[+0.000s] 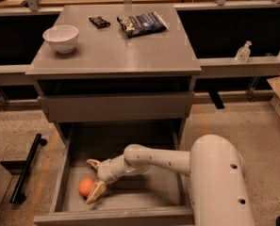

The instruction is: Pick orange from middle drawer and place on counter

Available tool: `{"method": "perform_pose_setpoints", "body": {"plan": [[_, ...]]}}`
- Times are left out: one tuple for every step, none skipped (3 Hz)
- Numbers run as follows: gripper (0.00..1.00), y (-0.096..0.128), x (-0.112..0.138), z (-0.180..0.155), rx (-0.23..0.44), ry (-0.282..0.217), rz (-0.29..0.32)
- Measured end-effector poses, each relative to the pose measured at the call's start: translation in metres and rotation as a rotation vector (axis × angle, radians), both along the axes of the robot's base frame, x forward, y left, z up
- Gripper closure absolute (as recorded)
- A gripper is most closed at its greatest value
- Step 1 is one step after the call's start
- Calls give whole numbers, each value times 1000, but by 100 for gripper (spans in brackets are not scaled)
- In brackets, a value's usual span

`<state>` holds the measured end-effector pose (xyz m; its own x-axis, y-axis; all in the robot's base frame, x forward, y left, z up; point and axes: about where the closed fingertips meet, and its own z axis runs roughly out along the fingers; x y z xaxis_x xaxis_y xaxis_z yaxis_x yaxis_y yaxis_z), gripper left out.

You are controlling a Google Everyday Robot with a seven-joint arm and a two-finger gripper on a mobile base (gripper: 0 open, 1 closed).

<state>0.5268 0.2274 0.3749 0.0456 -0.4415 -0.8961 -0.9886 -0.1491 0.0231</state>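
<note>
The orange (86, 187) lies on the floor of the pulled-out middle drawer (130, 202), near its left front. My gripper (94, 179) is low inside the drawer, just right of the orange. Its fingers are spread, one finger (93, 163) behind the fruit and the other finger (96, 193) in front of it, touching or almost touching it. My white arm reaches in from the right. The grey counter (116, 51) is above, at the top of the cabinet.
A white bowl (61, 37), a small dark packet (99, 21) and a blue snack bag (141, 23) lie on the counter. A closed drawer front (116, 105) overhangs the open drawer. A black bar (26, 167) lies on the floor left.
</note>
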Motion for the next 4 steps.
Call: {"method": "perform_pose_setpoints", "body": {"plan": [[24,7,-5,-4,19,13,11],[47,7,-8,0,32,12,5],[70,1,-8,16,55,-6,-10],[94,-19,-10,51,107,6,-32]]}}
